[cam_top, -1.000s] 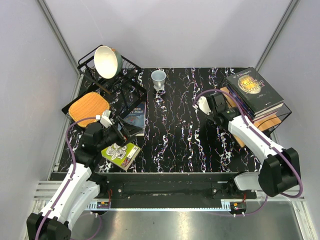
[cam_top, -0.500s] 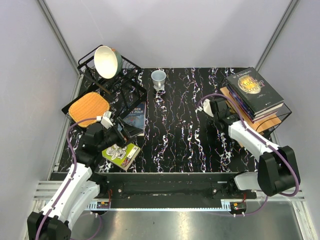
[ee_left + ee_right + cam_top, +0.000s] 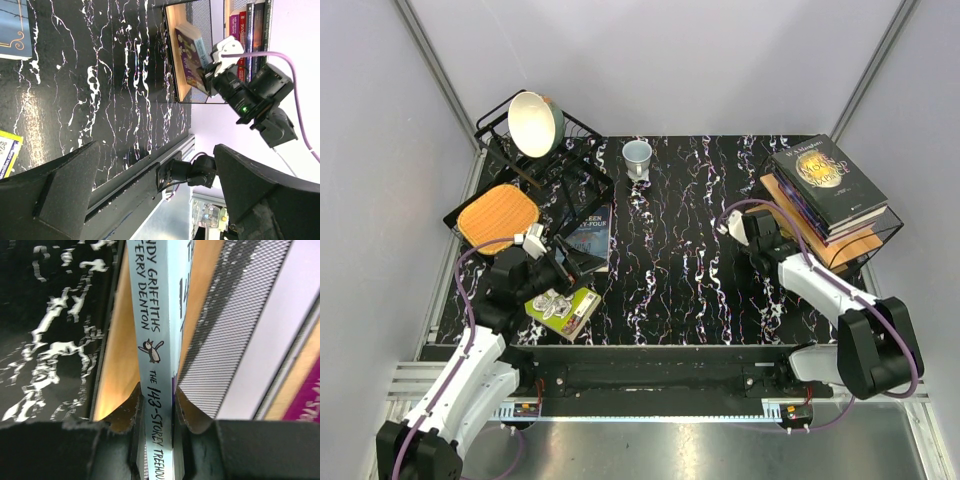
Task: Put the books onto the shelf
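Pinching a pale-blue paperback (image 3: 152, 315) by its spine, the right gripper (image 3: 156, 407) holds it within the shelf (image 3: 111, 365), lower tier; next, seemingly, release.

The top external camera sits above and behind the arm bases, looking down and forward over the whole marbled table (image 3: 670, 250), from the dish rack (image 3: 575, 175) at far left to the shelf (image 3: 857, 247) at far right. The left wrist camera, rolled on its side, looks low across the table past the left gripper (image 3: 156, 150) to the distant shelf and right arm (image 3: 250, 92). The right wrist camera sits hard against the shelf, its middle filled by the Treehouse book (image 3: 155, 330) in the right gripper (image 3: 156, 392). The blurred mesh beside the book is probably the shelf's back panel. All three views share that shelf.
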You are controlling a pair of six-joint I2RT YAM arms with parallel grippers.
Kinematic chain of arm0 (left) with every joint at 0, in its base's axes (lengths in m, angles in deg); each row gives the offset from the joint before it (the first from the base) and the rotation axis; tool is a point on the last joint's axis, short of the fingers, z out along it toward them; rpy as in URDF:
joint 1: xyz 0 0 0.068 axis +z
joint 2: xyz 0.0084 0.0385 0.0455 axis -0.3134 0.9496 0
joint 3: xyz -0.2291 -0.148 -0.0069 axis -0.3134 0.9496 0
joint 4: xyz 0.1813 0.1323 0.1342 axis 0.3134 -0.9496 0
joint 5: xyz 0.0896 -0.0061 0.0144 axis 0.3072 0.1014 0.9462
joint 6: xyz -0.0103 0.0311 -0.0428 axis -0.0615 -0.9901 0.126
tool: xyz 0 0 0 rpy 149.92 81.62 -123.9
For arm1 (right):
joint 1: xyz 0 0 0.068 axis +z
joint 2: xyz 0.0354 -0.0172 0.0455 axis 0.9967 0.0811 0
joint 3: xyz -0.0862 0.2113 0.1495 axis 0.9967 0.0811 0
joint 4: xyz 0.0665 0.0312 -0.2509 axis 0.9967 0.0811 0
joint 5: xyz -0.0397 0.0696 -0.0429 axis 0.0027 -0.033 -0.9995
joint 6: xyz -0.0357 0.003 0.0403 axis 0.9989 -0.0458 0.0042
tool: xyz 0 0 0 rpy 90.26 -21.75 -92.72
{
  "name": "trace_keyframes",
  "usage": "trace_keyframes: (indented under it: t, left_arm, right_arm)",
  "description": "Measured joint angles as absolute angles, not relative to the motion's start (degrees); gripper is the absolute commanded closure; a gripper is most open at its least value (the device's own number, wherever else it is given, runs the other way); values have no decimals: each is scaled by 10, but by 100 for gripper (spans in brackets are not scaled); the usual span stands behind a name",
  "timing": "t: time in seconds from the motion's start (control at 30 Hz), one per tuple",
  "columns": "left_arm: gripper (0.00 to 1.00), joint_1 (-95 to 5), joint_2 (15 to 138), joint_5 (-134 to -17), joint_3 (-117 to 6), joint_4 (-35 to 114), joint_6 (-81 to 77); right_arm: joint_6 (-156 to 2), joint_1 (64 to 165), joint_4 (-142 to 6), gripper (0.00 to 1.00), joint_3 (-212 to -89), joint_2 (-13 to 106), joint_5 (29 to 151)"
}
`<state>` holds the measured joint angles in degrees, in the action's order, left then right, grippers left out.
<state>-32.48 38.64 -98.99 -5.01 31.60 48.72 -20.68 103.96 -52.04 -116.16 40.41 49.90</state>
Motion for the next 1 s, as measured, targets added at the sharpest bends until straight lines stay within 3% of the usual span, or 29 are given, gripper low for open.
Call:
trace_keyframes:
  t: [0.3, 0.57, 0.67, 0.7, 0.77, 0.8, 0.83, 0.9, 1.0]
  left_arm:
    - [1, -325, 395, -994, -40, 336, 501]
    - [1, -324, 395, -995, -40, 340, 502]
    - [1, -324, 393, -996, -40, 340, 502]
    - [1, -324, 393, -996, -39, 340, 502]
    - [1, -322, 391, -998, -37, 340, 502]
    - [1, -322, 390, -998, -36, 340, 502]
    - [1, -321, 390, -999, -35, 339, 502]
    - [1, -320, 390, -999, -35, 339, 502]
    - [1, -320, 390, -1001, -35, 339, 500]
  right_arm:
    - [-226, 1040, -508, 100, -1137, 387, 537]
    - [-235, 1040, -533, 100, -1146, 490, 518]
    - [-238, 1037, -544, 82, -1165, 521, 499]
    - [-239, 1033, -550, 68, -1174, 531, 494]
    - [-241, 1027, -554, 58, -1188, 544, 491]
    - [-242, 1023, -555, 45, -1194, 548, 492]
    - [-243, 1019, -554, 39, -1199, 552, 492]
    - [-248, 1014, -552, 30, -1208, 556, 498]
    - [-255, 1013, -529, 27, -1223, 557, 520]
